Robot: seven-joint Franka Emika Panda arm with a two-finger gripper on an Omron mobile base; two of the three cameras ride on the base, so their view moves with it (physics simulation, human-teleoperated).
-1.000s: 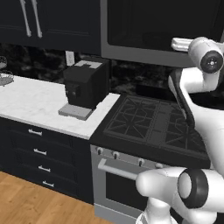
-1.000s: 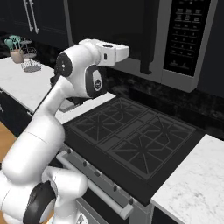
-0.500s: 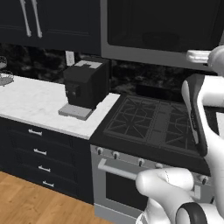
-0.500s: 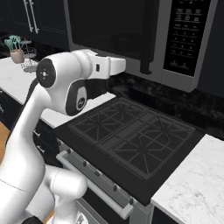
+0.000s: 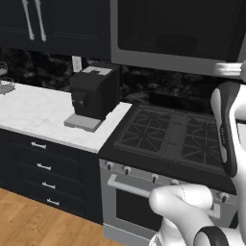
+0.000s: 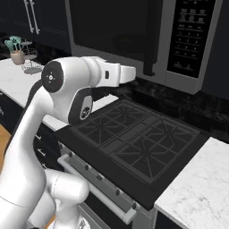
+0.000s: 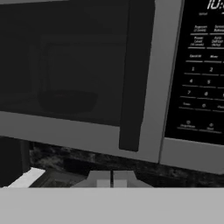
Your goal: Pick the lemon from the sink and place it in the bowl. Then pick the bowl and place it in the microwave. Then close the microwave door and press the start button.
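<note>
So the microwave (image 7: 109, 74) sits above the stove (image 6: 134, 143), and its door (image 7: 65, 65) looks shut already, with the bowl (image 7: 68, 101) dimly visible through the tinted window, low and left of the dark handle (image 7: 135, 74). We can't make out the lemon in there. We've got the gripper (image 7: 112, 178) pinched together and empty, probably to poke the start button on the button strip (image 7: 201, 70) at the right edge.

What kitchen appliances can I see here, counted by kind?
Microwave: 1
Stove: 1
Coffee machine: 1
Total: 3
</note>
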